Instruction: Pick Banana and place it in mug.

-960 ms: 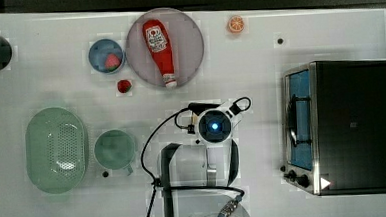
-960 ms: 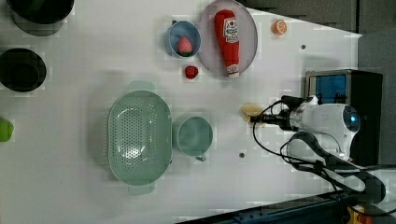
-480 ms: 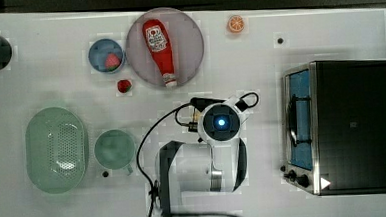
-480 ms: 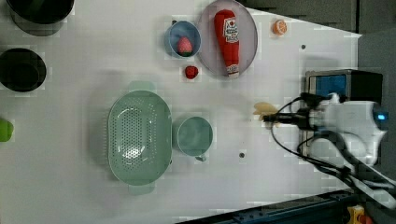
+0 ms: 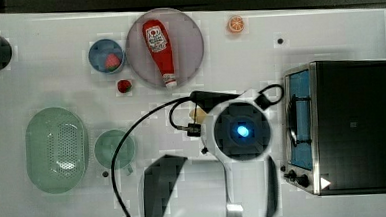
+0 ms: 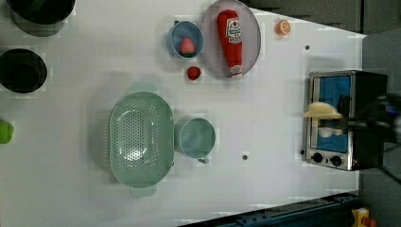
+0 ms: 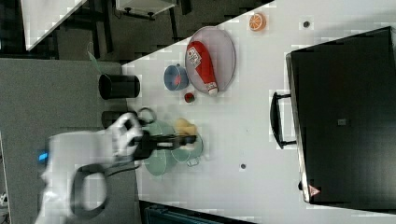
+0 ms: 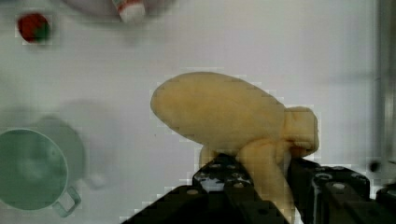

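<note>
Pale yellow banana [image 8: 219,116]; mint-green mug [image 6: 196,137].

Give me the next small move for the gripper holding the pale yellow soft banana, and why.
Probably carry it sideways toward the round mint-green mug, staying high. The gripper is shut on the pale yellow soft banana, lifted off the white table. In the top view the mug sits to the left of the banana, so it isn't above the opening yet.

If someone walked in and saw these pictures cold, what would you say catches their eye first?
Probably the pale yellow banana, pinched in the black jaws and held up off the white table. Next comes the red ketchup bottle lying on a round grey plate at the far edge in the top view. The mint-green mug sits empty beside the perforated basket, on the top view's left.
</note>
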Robot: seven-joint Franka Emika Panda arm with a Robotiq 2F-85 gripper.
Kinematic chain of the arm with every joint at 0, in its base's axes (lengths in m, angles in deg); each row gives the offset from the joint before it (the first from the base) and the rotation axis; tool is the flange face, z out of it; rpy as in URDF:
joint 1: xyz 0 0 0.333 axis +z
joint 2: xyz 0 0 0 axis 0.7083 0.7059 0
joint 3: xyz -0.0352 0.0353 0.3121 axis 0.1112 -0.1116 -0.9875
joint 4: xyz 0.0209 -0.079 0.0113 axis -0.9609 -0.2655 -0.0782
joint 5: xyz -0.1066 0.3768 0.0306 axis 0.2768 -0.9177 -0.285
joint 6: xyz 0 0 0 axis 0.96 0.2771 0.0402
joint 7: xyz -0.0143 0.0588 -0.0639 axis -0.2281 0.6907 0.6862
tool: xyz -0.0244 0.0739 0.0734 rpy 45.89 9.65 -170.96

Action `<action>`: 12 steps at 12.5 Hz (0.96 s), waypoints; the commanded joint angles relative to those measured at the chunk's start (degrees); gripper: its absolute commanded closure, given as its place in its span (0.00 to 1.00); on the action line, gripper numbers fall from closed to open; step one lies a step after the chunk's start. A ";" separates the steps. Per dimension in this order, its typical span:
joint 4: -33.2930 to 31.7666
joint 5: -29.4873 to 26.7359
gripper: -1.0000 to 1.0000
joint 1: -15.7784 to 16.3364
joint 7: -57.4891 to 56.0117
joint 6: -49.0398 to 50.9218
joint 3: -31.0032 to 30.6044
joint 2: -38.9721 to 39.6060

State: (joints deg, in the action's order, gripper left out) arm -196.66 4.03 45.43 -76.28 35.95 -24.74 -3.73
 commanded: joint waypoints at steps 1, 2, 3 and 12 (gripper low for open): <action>6.56 -0.42 0.69 -0.85 -0.31 8.44 -0.30 -2.75; 8.94 -0.43 0.69 -0.49 1.18 12.58 -1.04 -2.92; 10.82 -0.44 0.69 0.03 3.80 16.06 -2.26 -2.75; 11.93 -5.95 0.69 2.90 36.86 14.62 -22.49 4.36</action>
State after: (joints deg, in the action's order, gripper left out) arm -183.79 -0.35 46.56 -49.15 49.33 -45.84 1.32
